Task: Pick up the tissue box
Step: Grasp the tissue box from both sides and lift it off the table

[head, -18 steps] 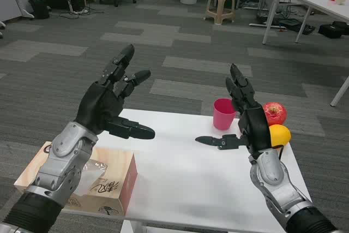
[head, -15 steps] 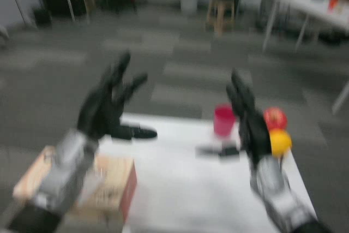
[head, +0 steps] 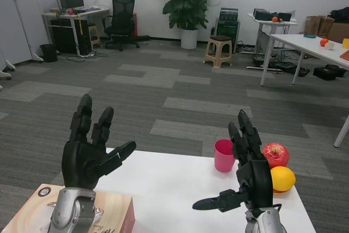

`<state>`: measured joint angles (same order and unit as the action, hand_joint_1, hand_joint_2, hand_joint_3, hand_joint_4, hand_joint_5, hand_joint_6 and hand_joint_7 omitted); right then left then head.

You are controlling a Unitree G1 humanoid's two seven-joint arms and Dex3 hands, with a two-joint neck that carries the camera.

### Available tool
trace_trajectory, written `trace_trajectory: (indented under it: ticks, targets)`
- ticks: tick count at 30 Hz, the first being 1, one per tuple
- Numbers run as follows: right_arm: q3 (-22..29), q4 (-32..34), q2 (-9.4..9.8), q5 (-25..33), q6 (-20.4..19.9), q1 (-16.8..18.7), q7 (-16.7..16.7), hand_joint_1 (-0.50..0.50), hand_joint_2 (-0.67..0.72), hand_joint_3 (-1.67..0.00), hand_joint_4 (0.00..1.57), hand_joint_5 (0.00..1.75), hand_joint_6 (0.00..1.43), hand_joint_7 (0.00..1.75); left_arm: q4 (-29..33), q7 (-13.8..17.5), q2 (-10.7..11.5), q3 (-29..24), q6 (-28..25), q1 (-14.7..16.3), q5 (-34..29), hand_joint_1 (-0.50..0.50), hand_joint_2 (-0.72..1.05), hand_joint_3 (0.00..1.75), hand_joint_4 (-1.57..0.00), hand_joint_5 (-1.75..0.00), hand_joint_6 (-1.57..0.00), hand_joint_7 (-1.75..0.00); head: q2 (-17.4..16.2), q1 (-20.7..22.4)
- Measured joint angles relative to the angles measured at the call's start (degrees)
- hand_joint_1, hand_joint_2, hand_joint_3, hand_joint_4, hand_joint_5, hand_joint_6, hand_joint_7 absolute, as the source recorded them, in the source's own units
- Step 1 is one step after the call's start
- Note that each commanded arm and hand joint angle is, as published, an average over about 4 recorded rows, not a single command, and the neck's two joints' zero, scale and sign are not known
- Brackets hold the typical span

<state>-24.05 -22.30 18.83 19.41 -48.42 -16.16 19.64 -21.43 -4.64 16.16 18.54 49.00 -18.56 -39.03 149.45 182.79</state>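
a tan cardboard tissue box with a red side is lying flat at the near left corner of the white surface, white tissue poking from its top, partly cut off by the frame.

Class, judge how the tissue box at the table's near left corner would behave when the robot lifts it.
The tissue box looks like thin cardboard, so probably light, and a hard squeeze may dent it. Its flat faces suggest it won't roll. It sits at the table edge, so a push might tip it off.
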Motion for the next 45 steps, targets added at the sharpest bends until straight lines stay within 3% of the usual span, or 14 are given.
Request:
trace_trajectory:
  ticks: [5,13,15,18,23,30,36,41,45]
  targets:
    - [0.0,0.0,0.00,0.0,0.0,0.0,0.0,-0.38,0.22,-0.16,0.00,0.00,0.00,0.00,0.0,0.0,0.0,0.0,0.0,0.0,0.0,0.50,1.05,0.15,0.00,-0.41,0.00,0.00,-4.7,-0.3]
    - [0.1,-0.4,0.01,0.0,0.0,0.0,0.0,-0.33,0.22,-0.16,0.00,0.00,0.00,0.00,-0.4,0.8,0.0,-1.3,-0.1,0.1,-0.1,0.50,1.05,0.09,0.00,-0.31,0.00,0.00,-13.8,-1.6]
    - [0.4,-0.6,0.14,0.0,0.0,0.0,-0.1,-0.33,0.22,-0.16,0.00,0.00,0.00,0.00,-0.4,3.6,0.4,-2.6,-2.6,0.4,-0.1,0.50,1.05,0.13,0.00,-0.31,0.00,0.00,-16.2,-2.0]
    - [1.2,-1.4,0.97,0.1,0.0,0.0,-0.6,-0.33,0.22,-0.16,0.00,0.00,0.00,0.00,-0.1,10.7,2.2,-5.4,-9.6,1.3,-0.2,0.50,1.05,0.17,0.00,-0.31,0.00,0.00,-18.3,-2.6]
    - [1.9,-2.6,1.72,0.1,0.0,0.1,-1.2,-0.33,0.19,-0.16,0.00,0.00,0.00,0.00,0.7,18.6,5.6,-7.7,-18.0,1.7,-0.5,0.50,1.05,0.17,0.00,-0.31,0.00,0.00,-19.6,-3.3]
    - [2.0,-4.8,1.84,0.1,0.0,0.3,-1.8,-0.33,0.22,-0.16,0.00,0.00,0.00,0.00,1.7,24.4,10.8,-11.8,-25.4,2.4,-2.2,0.50,1.05,0.17,0.00,-0.21,0.00,0.00,-19.7,-3.1]
    - [2.0,-6.7,1.94,0.2,0.0,0.4,-2.1,-0.33,0.22,-0.16,0.00,0.00,0.00,0.00,6.2,28.6,15.3,-23.7,-38.6,7.3,-3.1,0.50,1.05,0.20,0.00,-0.21,0.00,0.00,-18.9,-2.2]
    - [2.1,-7.5,1.98,0.2,0.0,0.5,-2.5,-0.33,0.22,-0.16,0.00,0.00,0.00,0.00,7.5,29.9,17.7,-33.7,-44.0,12.3,-5.0,0.50,1.05,0.26,0.00,-0.21,0.00,0.00,-18.6,-2.2]
    - [2.1,-8.4,1.96,0.2,0.0,0.5,-2.5,-0.33,0.22,-0.16,0.00,0.00,0.00,0.00,7.5,30.5,18.7,-38.0,-46.9,15.5,-6.4,0.50,1.05,0.26,0.00,-0.21,0.00,0.00,-19.9,-1.3]
